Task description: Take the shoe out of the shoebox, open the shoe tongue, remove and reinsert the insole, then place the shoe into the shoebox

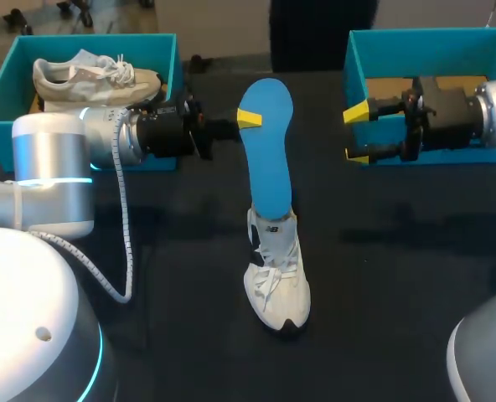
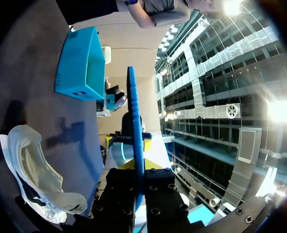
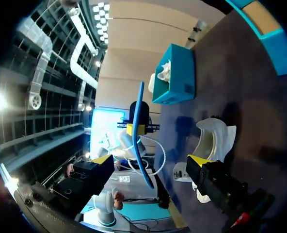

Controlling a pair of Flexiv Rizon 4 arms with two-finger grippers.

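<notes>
Shoe (image 1: 277, 285) is standing mid-bench (image 1: 399, 276) with the blue insole (image 1: 266, 159) all the way out of it. Your left hand (image 1: 252, 117) is clamped on the insole's top end, and your right hand (image 1: 357, 134) is spread wide, holding nothing. I'd pin the shoe with the right one so it doesn't tip while the insole slides.

loc: robot lab/test bench | evid: L arm (image 1: 51, 159) + R arm (image 1: 491, 105) flanking black worktable (image 1: 399, 276)
</notes>
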